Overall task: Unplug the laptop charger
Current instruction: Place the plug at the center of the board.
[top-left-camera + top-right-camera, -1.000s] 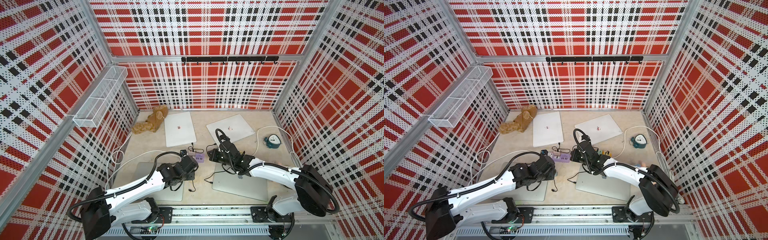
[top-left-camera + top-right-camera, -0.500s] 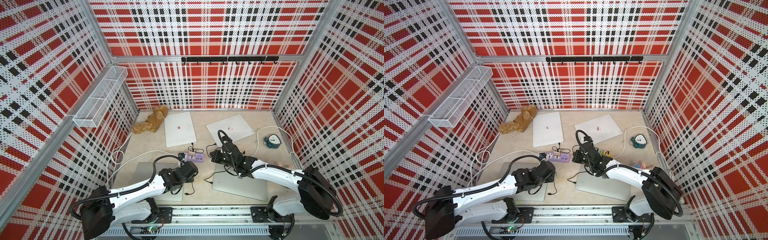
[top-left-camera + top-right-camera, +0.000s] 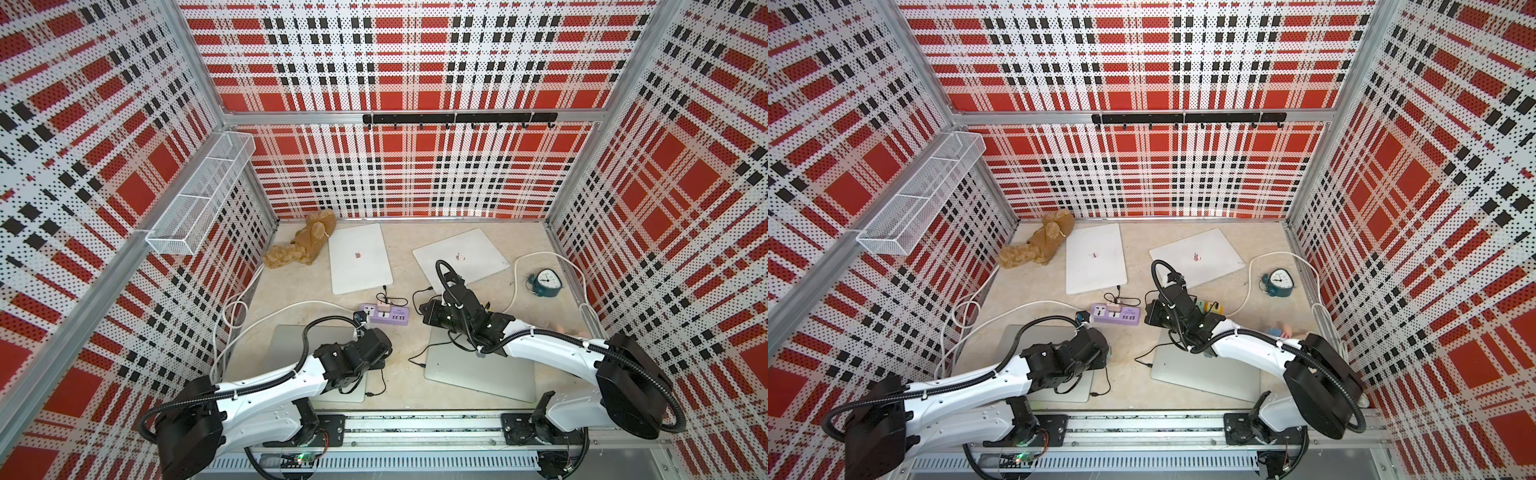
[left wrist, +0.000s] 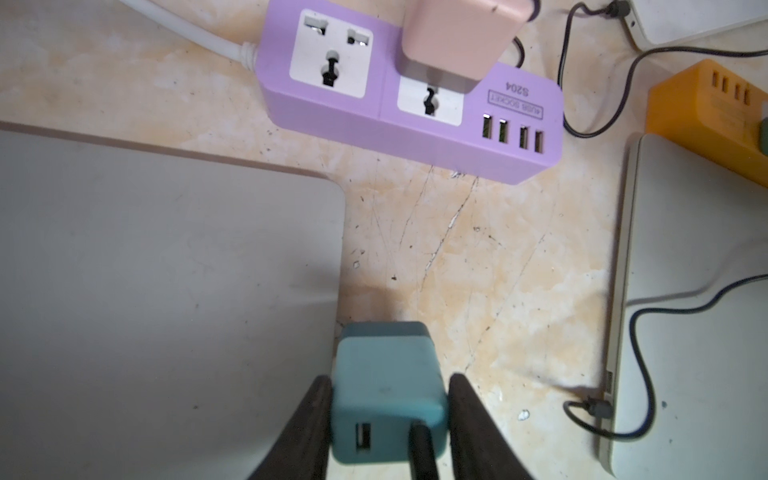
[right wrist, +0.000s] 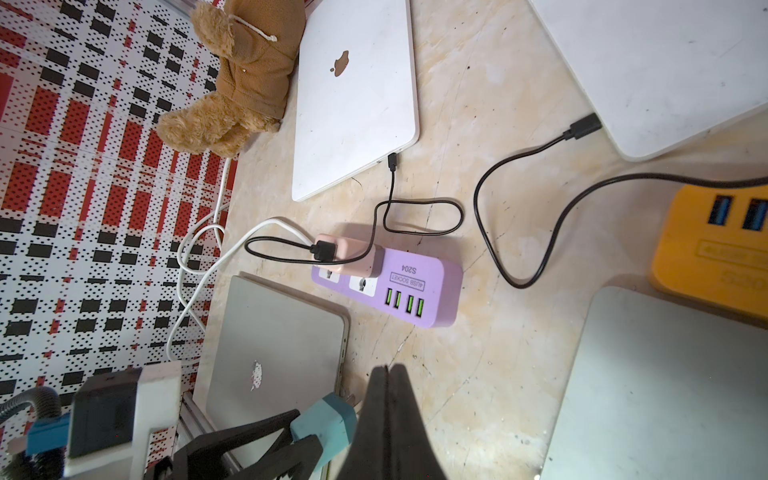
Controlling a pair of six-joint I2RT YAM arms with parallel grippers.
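Clear of purple strip (image 4: 415, 145), teal charger (image 4: 386, 386) withdrawn

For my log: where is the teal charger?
In the left wrist view the left claw holds the teal charger, off the purple strip, beside the grey laptop.

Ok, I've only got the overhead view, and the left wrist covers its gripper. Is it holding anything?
Observer: Yes. The left wrist view shows the left gripper shut on a teal charger, apart from the purple power strip.
Operator: Cable in it?
Observer: A black cable sits in one port; the USB port beside it is empty.
Operator: And the right gripper?
Observer: The right wrist view shows it shut, holding nothing.
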